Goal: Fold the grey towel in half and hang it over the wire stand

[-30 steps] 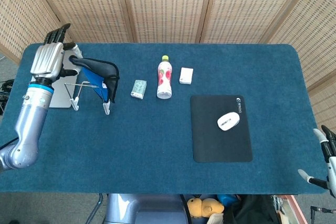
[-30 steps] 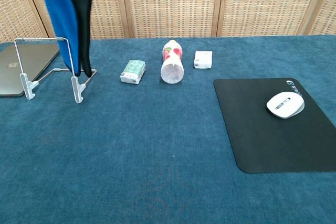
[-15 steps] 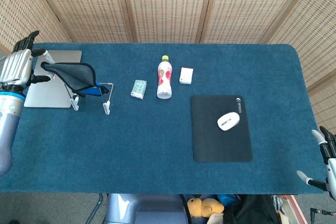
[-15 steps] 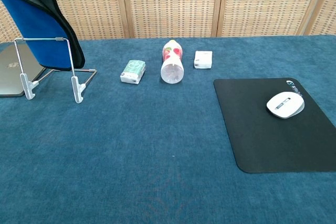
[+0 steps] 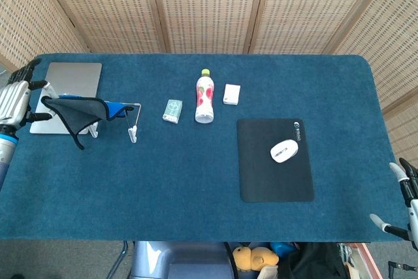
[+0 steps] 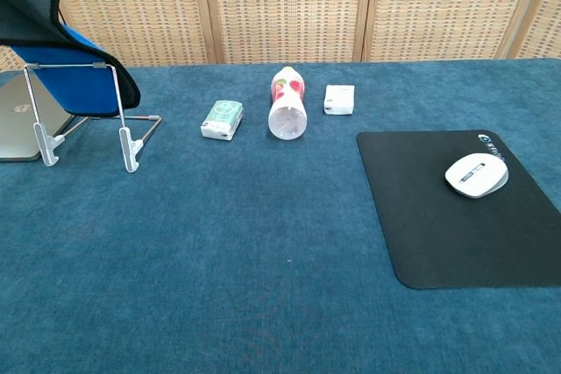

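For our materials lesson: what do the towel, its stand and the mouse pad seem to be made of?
Towel: soft cloth, dark grey over blue; it drapes and sags.
Wire stand: thin, shiny rod, probably metal, with pale feet.
Mouse pad: flat matte black sheet, likely fabric-topped.

Right hand and left hand are cut off by the head view's edges.

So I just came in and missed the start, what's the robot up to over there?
Its left hand, at the table's far left edge, holds a dark towel with a blue underside, hanging behind the top bar of the wire stand. The towel is not released. The right hand hangs idle off the table's right corner, holding nothing. A laptop lies behind the stand; the bottle and mouse sit untouched.
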You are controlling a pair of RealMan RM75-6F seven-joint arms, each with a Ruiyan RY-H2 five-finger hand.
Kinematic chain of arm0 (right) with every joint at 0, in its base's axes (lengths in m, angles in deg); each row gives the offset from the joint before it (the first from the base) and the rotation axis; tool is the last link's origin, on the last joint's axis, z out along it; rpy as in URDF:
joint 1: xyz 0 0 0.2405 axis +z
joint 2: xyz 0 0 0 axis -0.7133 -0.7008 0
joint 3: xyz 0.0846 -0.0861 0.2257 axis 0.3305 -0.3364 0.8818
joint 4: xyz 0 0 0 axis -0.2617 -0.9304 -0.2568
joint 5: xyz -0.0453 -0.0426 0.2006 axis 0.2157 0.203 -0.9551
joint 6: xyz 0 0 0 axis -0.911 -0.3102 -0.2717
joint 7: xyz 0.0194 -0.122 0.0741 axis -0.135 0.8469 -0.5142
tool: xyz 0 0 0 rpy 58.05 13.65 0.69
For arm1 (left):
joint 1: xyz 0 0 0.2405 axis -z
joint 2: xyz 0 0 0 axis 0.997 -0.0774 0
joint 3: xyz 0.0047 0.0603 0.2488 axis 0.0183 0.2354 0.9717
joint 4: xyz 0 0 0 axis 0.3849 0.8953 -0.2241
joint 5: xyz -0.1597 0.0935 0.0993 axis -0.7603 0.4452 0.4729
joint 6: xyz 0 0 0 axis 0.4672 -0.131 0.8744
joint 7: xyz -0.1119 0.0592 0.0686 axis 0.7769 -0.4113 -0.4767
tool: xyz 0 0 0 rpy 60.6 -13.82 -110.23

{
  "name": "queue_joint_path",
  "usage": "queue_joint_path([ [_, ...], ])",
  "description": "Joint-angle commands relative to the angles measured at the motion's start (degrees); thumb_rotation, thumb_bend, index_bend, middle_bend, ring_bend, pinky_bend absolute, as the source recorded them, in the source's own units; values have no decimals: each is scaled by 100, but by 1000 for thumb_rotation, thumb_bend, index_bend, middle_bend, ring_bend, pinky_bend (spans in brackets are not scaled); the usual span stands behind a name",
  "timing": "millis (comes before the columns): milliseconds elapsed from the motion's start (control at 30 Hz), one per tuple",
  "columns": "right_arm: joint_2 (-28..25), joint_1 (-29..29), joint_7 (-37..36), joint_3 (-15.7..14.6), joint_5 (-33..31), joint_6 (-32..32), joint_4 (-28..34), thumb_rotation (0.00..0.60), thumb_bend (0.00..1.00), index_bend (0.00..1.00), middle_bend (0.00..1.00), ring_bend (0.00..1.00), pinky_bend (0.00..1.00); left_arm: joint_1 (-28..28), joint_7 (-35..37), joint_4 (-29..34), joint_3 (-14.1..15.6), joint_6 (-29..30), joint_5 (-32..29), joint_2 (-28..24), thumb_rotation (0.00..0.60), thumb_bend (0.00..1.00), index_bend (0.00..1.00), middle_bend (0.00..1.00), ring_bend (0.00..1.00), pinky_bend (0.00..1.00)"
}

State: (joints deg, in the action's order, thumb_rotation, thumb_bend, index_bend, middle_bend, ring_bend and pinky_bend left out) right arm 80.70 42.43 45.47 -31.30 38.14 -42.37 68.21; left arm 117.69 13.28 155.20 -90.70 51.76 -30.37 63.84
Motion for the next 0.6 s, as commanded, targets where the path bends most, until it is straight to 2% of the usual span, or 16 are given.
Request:
queue_joint_path([
  [33,-20,-18,-42,-13,33,-32,-4,600,0,0,0,0,0,-237,216,12,218,75,344,18,600,602,860,0,0,0],
  [267,-68,-89,-182,-49,164,-198,-25,600,0,0,0,0,0,-457,515,-380,522,38,697,270,600,601,859,0,0,0],
  [600,-90,-157,-248,-99,340,-366,-46,600,0,0,0,0,0,-456,708,-879,622,-53,799,696,600,600,837,0,0,0],
])
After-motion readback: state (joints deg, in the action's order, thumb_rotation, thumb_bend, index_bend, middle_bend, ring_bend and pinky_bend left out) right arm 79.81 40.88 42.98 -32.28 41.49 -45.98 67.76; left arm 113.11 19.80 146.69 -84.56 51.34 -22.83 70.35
